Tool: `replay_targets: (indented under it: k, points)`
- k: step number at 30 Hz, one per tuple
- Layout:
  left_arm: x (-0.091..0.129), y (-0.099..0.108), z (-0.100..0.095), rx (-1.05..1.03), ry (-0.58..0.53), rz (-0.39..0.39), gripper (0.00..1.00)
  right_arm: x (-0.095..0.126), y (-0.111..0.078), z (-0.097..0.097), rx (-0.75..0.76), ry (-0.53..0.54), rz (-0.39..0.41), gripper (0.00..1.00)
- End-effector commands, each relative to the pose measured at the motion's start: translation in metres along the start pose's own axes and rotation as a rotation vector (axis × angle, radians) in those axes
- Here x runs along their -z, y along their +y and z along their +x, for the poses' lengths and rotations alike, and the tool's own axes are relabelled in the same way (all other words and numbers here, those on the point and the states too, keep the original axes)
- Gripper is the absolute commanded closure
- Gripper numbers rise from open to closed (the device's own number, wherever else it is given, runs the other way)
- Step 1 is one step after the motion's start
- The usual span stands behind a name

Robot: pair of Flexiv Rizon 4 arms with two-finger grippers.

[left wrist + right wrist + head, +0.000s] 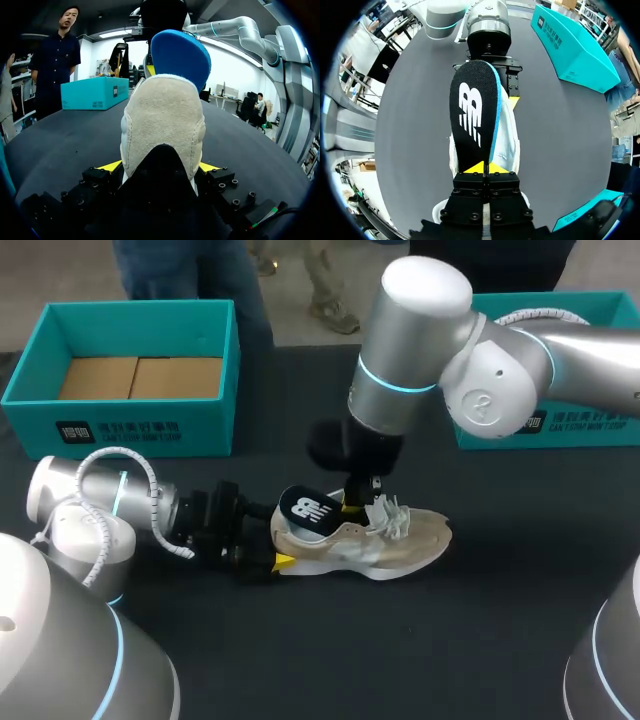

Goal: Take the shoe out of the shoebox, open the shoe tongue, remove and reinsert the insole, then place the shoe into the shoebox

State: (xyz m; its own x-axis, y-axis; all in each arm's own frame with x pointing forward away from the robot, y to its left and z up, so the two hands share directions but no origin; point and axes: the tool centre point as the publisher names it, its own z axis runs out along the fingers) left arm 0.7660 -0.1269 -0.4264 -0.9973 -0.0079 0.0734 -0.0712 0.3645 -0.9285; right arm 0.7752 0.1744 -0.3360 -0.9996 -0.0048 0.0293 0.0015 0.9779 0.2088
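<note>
Your left pincer is clamped on the heel of the beige sneaker. The sneaker lies on the desk with its toe to the right, well apart from the open teal shoebox at far left. Your right pincer is pinched together on the black insole, whose logo end stands tilted above the heel opening.

Whether the insole is going out or in, I judge the same care applies. Hold the heel firmly so the sneaker neither lifts nor swings. Move the insole along the sneaker's length, not sideways, so it does not buckle or snag the white laces.

The insole's toe end is hidden behind the right pincer, so you cannot tell whether it sits inside the sneaker. A second teal box at far right is largely covered by the right arm.
</note>
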Motion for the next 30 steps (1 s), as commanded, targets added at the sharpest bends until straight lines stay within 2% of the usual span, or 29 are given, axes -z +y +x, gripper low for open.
replay_targets:
  k: [1, 7, 16, 26, 30]
  points:
    - [0.0, 0.003, 0.0, 0.0, 0.0, -0.003, 1.0, 0.005, 0.011, -0.004, 0.013, 0.033, -0.02, 1.0]
    - [0.0, 0.003, 0.0, 0.0, 0.0, -0.003, 1.0, 0.009, 0.024, -0.008, 0.05, 0.061, -0.037, 1.0]
    - [0.0, 0.003, 0.0, 0.0, 0.0, -0.003, 1.0, 0.003, 0.043, -0.009, 0.099, 0.129, -0.086, 1.0]
    - [0.0, 0.003, 0.0, 0.0, 0.0, -0.003, 1.0, -0.005, 0.042, -0.013, 0.072, 0.182, -0.134, 1.0]
    - [0.0, 0.003, 0.0, 0.0, 0.0, -0.003, 1.0, -0.005, 0.041, -0.014, 0.073, 0.185, -0.137, 0.84]
